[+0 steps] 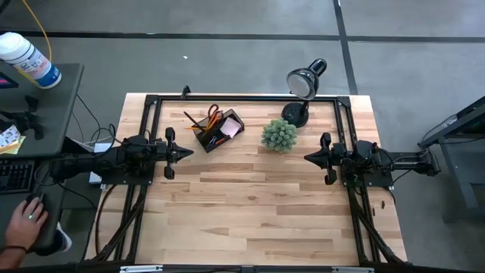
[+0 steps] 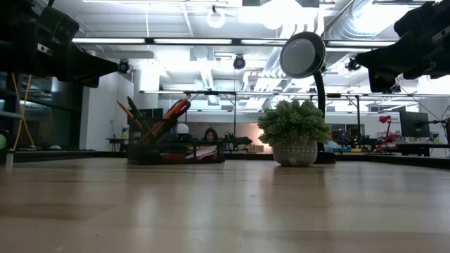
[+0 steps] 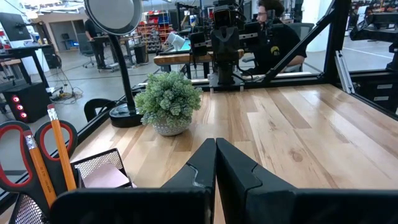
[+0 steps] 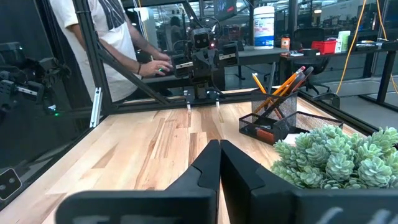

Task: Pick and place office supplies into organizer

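- Left gripper (image 1: 189, 152) sits at the left-centre of the high view, above the wooden table (image 1: 258, 205), fingers (image 3: 205, 165) pressed tight together and holding nothing.
- Right gripper (image 1: 307, 158) mirrors it at the right-centre of the high view, fingers (image 4: 208, 165) also pressed together, nothing between them.
- The two grippers point at each other across the middle of the table, well apart.
- The organizer (image 1: 220, 130) stands in the upper-centre of the high view, a dark mesh box near the table's far edge, just up and right of the left gripper's tip.
- Orange-handled scissors (image 1: 214, 115) stand upright in the organizer, handles up; in the left wrist view they sit at the lower left edge of the frame.
- Pencils (image 1: 198, 121) lean out of the same box, right beside the scissors; the right wrist view shows them fanned out at its right-centre.
- A pink sticky-note pad (image 1: 230, 127) lies in the organizer's right-hand compartment in the high view.
- Green spiky plant (image 1: 279, 135) in a pale pot stands just right of the organizer, apart from it.
- Black desk lamp (image 1: 305, 85) stands behind the plant at the upper-centre-right of the high view, its round head tilted.
- A person's hand (image 1: 29, 216) rests at the lower left of the high view, off the table, beside a keyboard.
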{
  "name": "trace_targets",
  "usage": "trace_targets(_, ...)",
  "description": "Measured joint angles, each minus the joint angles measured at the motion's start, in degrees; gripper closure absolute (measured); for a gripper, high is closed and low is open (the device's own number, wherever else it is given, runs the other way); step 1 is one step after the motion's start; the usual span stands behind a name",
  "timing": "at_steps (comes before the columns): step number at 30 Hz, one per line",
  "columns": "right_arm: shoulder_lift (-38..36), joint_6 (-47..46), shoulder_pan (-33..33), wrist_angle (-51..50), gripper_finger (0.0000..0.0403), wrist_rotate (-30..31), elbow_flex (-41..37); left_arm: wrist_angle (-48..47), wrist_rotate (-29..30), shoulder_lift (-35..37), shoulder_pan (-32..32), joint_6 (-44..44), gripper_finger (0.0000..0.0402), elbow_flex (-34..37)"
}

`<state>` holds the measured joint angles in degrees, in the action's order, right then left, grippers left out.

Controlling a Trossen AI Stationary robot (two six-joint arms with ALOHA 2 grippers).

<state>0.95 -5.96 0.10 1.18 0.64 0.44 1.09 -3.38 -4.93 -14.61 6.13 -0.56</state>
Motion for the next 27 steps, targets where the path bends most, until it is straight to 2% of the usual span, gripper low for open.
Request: trace_targets(27,0.0,0.0,0.0,0.0,0.04,0.0,0.0,0.0,0.0,0.0,0.0,0.0,0.0401,0.0)
